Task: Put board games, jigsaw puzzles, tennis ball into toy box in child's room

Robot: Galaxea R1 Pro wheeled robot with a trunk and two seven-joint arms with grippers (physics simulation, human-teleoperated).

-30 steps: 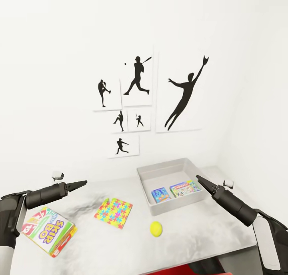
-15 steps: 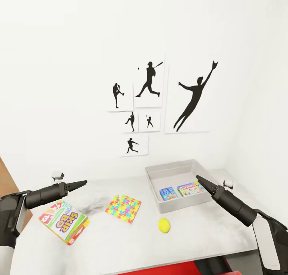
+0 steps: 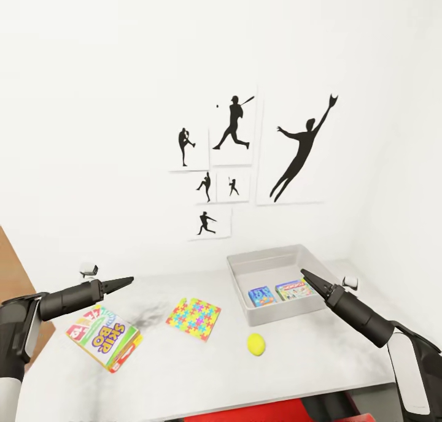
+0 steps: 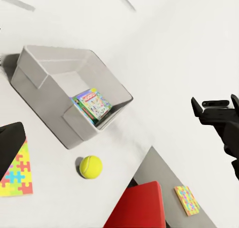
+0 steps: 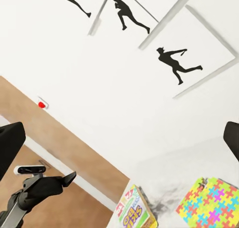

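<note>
White walls with black sports-silhouette pictures (image 3: 245,164) back the pale bench (image 3: 184,373), which stops at a near edge with something red below it.

On the bench, the toy box (image 3: 270,264) stands toward the right rear and already holds two board games: a blue one (image 3: 262,295) and a green one (image 3: 291,290). A third game, the Skip-Bo box (image 3: 104,337), lies near the left end. One jigsaw puzzle (image 3: 193,318) lies flat in the middle, and the tennis ball (image 3: 256,344) rests just in front of the box. A second puzzle square (image 4: 187,200) appears in the left wrist view to lie on the floor, beyond the bench edge.

The left gripper (image 3: 126,281) hangs above the Skip-Bo box, its fingers spread wide open, holding nothing. The right gripper (image 3: 305,276) hovers over the box's near right corner, equally open and empty.

Risks: the ball could roll off the near edge if nudged; thin puzzles are hard to pinch flat. Open room lies between puzzle and box; the right wall crowds that arm.
</note>
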